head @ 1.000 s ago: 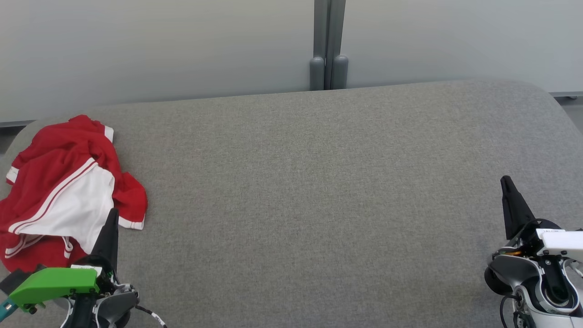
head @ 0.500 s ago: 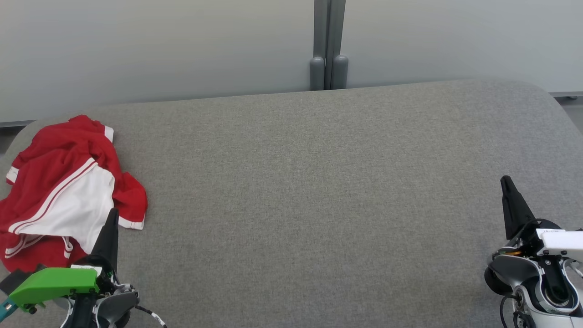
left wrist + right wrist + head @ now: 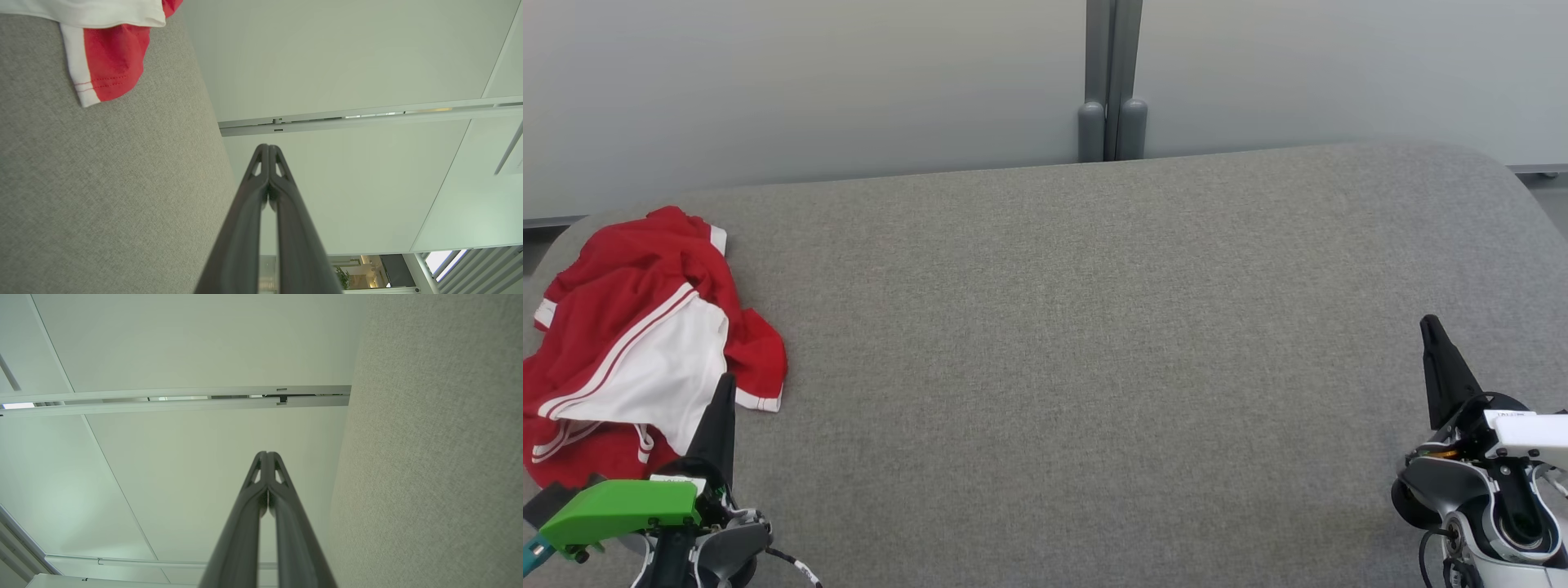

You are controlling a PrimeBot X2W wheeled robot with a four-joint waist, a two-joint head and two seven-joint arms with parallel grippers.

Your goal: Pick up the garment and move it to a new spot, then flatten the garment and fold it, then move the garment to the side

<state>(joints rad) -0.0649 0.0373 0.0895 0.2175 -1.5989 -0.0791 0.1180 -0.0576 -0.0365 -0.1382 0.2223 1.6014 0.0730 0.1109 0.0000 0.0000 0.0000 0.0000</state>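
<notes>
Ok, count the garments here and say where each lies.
1. The red and white garment lies crumpled at the left end of the grey surface, by the left gripper; its folds might hide another.

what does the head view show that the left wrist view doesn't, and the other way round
Head view: most of the crumpled red and white garment at the left of the grey padded surface, the right pincer at lower right, a grey post behind. Left wrist view: the left pincer seen along its fingers, tips pressed together, empty, and a pale rail on the wall. Shared: the left pincer, that surface, and the garment's red, white-hemmed edge.
</notes>
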